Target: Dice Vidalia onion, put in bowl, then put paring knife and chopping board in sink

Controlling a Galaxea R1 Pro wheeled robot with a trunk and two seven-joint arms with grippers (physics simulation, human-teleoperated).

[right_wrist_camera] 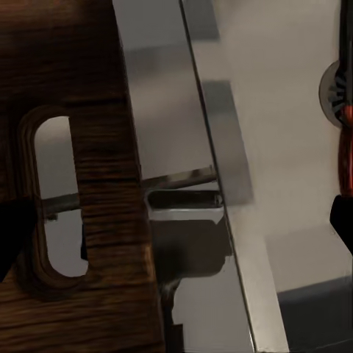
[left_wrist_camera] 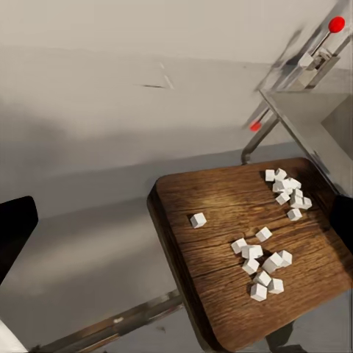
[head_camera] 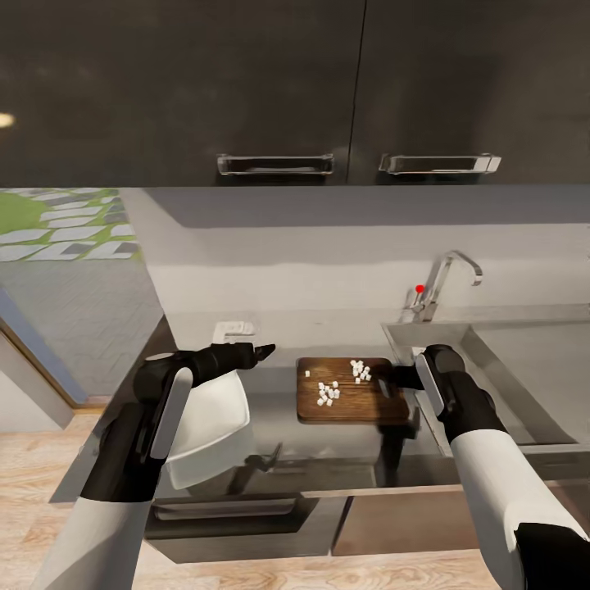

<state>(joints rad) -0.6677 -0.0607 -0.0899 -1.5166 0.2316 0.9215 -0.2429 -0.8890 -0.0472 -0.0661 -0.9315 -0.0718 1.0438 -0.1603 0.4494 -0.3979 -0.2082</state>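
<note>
While white onion dice (head_camera: 338, 385) dot the dark board (head_camera: 352, 410) (oval slot), both tools' spread is unclear.

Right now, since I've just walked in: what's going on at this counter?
A two-armed robot is mid onion prep. White diced onion lies on the chopping board beside the sink. The right gripper is at the board's handle end; the left gripper hovers over the counter between the white bowl and the board.

One chopping board (head_camera: 352, 401); one bowl (head_camera: 211, 426); roughly twenty onion cubes (left_wrist_camera: 266, 265).
</note>
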